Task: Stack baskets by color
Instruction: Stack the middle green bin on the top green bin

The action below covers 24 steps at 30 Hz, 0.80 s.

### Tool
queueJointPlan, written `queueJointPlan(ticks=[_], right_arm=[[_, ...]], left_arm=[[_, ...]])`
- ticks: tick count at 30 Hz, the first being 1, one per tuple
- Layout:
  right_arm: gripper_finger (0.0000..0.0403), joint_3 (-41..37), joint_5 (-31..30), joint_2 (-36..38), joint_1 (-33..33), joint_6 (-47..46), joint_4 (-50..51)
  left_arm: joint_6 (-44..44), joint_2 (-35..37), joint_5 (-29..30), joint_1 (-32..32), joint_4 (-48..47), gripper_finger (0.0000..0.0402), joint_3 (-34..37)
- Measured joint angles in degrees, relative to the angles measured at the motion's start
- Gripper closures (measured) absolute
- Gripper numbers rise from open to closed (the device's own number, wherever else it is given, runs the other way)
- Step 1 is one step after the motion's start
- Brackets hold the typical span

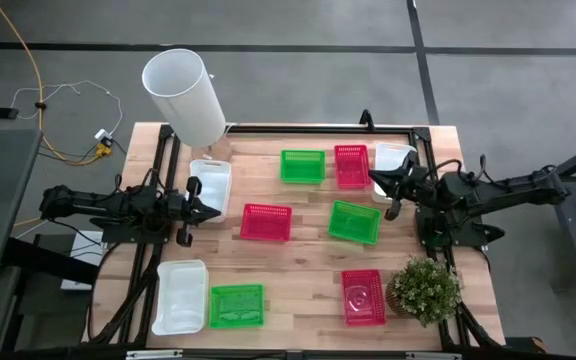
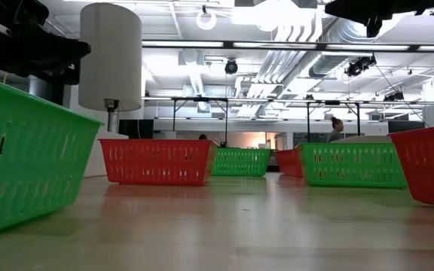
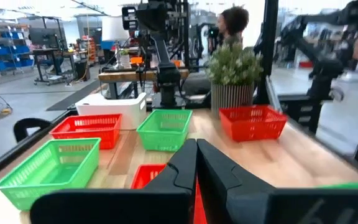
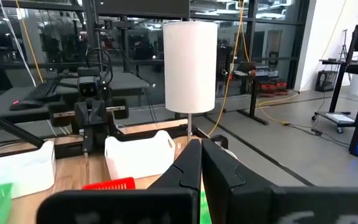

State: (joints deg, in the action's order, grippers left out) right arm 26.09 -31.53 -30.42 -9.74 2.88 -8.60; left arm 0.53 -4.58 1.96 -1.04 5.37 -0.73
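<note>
High view: your nine plastic baskets lie unstacked.
Left gripper (image 1: pixel 211 211) pinched together, empty, above a white basket (image 1: pixel 211 184); right gripper (image 1: pixel 375 178) likewise, beside a red basket (image 1: pixel 351 166).

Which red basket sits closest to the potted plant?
The red basket at the table's front edge, right beside the plant; the other two reds lie farther back.

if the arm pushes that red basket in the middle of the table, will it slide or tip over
The red basket probably slides rather than tips: it sits low and wide, flat on the smooth wooden table. Its thin mesh walls suggest it is light, so even a gentle push may send it skidding. Those walls may also flex a little where they are pressed.
</note>
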Motion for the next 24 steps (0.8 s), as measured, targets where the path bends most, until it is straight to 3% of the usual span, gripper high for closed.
queueJointPlan(ticks=[6, 9, 15, 18, 24], right_arm=[[0.0402, 0.0, 0.0, 0.01, -0.01, 0.98, 0.0], [0.0402, 0.0, 0.0, -0.01, 0.0, 1.04, -0.01], [0.0402, 0.0, 0.0, 0.01, 0.0, 1.18, -0.02], [0.0402, 0.0, 0.0, 0.01, 0.0, 0.81, -0.02], [0.0402, 0.02, 0.0, 0.01, 0.0, -0.42, 0.0]], left_arm=[[-2.5, -0.58, 0.12, 0.0, 15.55, 0.0401, -0.01], [-3.32, -4.35, 0.04, 0.0, 22.52, 0.0399, -1.53], [0.17, -20.0, 5.96, -0.81, 13.72, 0.0371, -13.68], [3.65, -26.1, 5.41, -1.75, 8.92, 0.0348, -20.21], [5.5, -29.54, 3.35, -2.93, 9.38, 0.0305, -23.1]])
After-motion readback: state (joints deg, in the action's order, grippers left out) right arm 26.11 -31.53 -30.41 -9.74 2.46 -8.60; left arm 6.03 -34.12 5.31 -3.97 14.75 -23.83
